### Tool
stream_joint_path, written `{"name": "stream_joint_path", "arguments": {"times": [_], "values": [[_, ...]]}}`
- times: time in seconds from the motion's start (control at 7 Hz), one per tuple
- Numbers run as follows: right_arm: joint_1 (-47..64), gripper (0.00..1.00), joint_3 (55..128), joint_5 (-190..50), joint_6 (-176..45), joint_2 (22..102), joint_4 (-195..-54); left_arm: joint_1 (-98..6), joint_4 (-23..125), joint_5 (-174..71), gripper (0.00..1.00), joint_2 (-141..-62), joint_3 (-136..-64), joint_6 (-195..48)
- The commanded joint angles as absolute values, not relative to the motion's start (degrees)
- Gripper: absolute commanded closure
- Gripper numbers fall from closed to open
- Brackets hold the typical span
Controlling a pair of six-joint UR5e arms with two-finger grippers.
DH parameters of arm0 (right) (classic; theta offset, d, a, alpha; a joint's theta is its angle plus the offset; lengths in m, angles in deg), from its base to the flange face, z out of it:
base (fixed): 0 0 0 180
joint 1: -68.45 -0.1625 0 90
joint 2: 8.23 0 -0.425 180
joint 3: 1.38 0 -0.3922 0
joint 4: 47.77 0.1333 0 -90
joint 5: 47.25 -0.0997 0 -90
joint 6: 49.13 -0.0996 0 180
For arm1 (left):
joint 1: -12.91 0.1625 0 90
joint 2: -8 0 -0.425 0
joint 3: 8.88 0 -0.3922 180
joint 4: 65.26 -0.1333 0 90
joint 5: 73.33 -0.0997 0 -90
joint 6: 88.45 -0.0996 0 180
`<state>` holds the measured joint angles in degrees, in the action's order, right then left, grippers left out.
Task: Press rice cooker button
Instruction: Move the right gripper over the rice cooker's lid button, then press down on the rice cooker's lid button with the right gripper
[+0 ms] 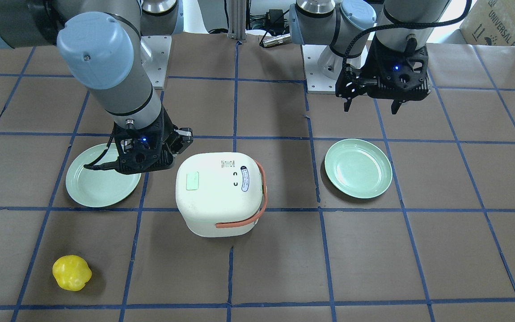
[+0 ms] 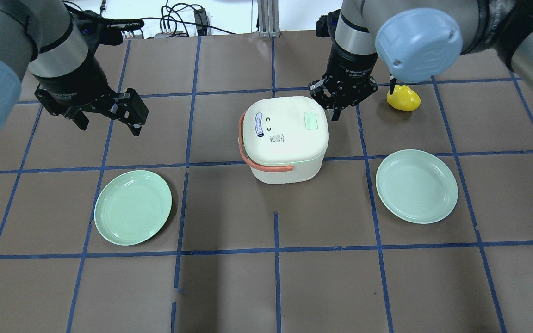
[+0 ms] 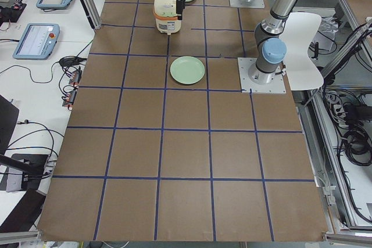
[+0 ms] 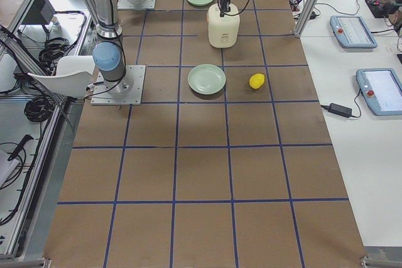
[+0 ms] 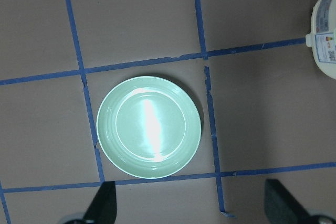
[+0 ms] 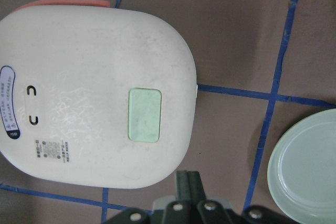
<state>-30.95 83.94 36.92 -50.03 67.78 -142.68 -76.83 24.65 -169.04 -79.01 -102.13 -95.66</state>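
Overhead exterior shows a rigid, probably light rice cooker (image 2: 285,138); its mint lid button (image 2: 311,121) suits a square press from right gripper (image 2: 334,113), jaws together, while left gripper (image 2: 109,126) hangs with jaws apart.

Rice cooker (image 2: 285,138): small, white, rounded-square body. It stands upright on its base with the lid shut. The lid top shows faint scuffing and small printed markings.

Button (image 6: 144,115): pale green rectangle, set flat in the lid near the edge facing the yellow object (image 2: 403,98).

Oval blue-edged label (image 2: 258,125): on the opposite side of the lid, away from the yellow object.

Orange strap handle (image 2: 248,159): folded down, lying along the label side and round onto the adjoining wall.

Position: well apart from the yellow object, to the robot's left of it and nearer the robot.
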Motion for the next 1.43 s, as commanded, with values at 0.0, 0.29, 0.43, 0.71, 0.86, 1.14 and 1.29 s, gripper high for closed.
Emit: {"name": "stream_joint_path", "arguments": {"times": [0.0,0.29,0.43,0.71,0.86,1.14,1.29], "values": [[-32.7,0.95,82.8,36.6,-50.2,65.8,-144.4,-76.8,24.6,-169.0,0.0,-79.0,-102.1,-95.7],[-33.2,0.95,80.4,35.5,-50.4,64.4,-144.6,-76.8,24.6,-169.0,0.0,-79.0,-102.1,-95.7],[-33.2,0.95,80.4,35.7,-50.3,64.0,-144.7,-76.8,24.6,-169.0,0.0,-79.0,-102.1,-95.7],[-32.5,0.95,81.2,35.6,-50.0,63.5,-144.7,-76.8,24.6,-169.0,0.0,-79.0,-102.1,-95.7],[-32.4,0.95,81.3,35.6,-49.7,63.5,-144.8,-76.8,24.6,-169.0,0.0,-79.0,-102.1,-95.7],[-32.8,0.95,81.6,35.4,-49.9,62.8,-145.8,-76.8,24.6,-169.0,0.0,-79.0,-102.1,-95.7],[-33.0,0.95,81.7,35.4,-50.0,62.8,-146.0,-76.8,24.6,-169.0,0.0,-79.0,-102.1,-95.7]]}}
